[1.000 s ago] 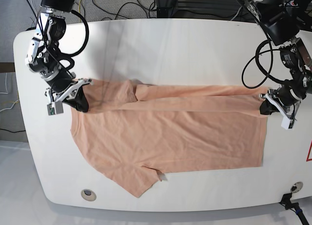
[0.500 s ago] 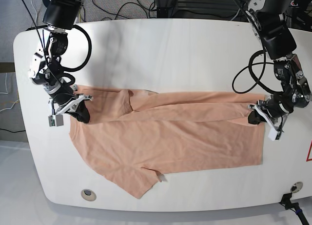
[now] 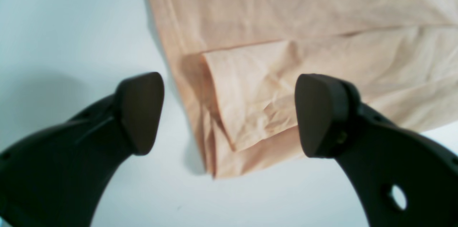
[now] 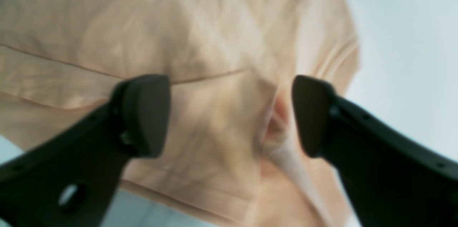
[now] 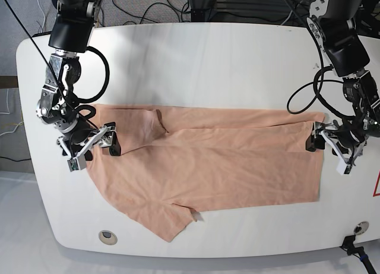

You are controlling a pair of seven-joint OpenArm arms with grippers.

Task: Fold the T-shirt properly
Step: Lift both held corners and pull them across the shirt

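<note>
The peach T-shirt (image 5: pixel 208 173) lies flat on the white table (image 5: pixel 208 60), its far long edge folded over toward the front and one sleeve pointing at the front edge. My left gripper (image 5: pixel 325 152) is open at the shirt's right end. In the left wrist view the folded corner of the T-shirt (image 3: pixel 250 105) lies loose on the table under the open left gripper (image 3: pixel 229 112). My right gripper (image 5: pixel 94 154) is open at the shirt's left end. The blurred right wrist view shows the right gripper (image 4: pixel 229 116) astride T-shirt (image 4: pixel 200 30) fabric, gripping none of it.
Cables (image 5: pixel 142 6) and equipment crowd the table's far edge. A round insert (image 5: pixel 107 236) sits near the front left edge and another (image 5: pixel 358 227) at the front right. A red mark (image 5: pixel 376 185) shows at the right border.
Both grippers went from shut on the shirt's folded edge to open, letting it go. The edge came forward and now rests flat on the shirt. Both arms sit slightly nearer the front.
</note>
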